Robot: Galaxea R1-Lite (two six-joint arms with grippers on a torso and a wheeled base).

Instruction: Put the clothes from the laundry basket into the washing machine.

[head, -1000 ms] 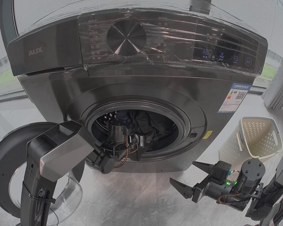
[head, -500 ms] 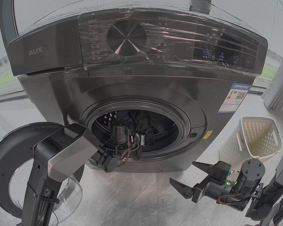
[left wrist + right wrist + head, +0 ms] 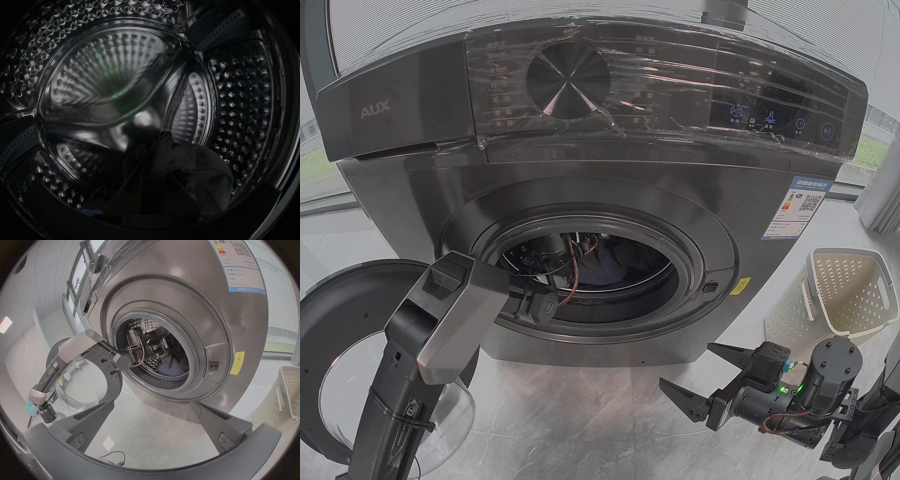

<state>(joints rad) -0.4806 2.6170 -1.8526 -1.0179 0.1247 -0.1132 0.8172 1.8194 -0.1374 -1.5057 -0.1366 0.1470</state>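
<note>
Lying in the drum: dark clothes (image 3: 175, 175) are heaped at the bottom of the washing machine (image 3: 600, 181). Their folds are hard to make out in the gloom, and a bluish part shows through the opening.
Left hand (image 3: 154, 350): deep past the door ring, masked by its own wrist and cables; whether it is wide, narrow or holding something cannot be told.
Left arm (image 3: 456, 312): bent upward and into the opening.
Door (image 3: 337, 350): swung open at the left, partly behind that arm.
Right hand (image 3: 687, 364): spread wide, holding nothing, low above the floor before the machine, pointing toward it.
Laundry basket (image 3: 850, 294): tilted beside the machine's right side, its lower edge cut off by the right arm.
</note>
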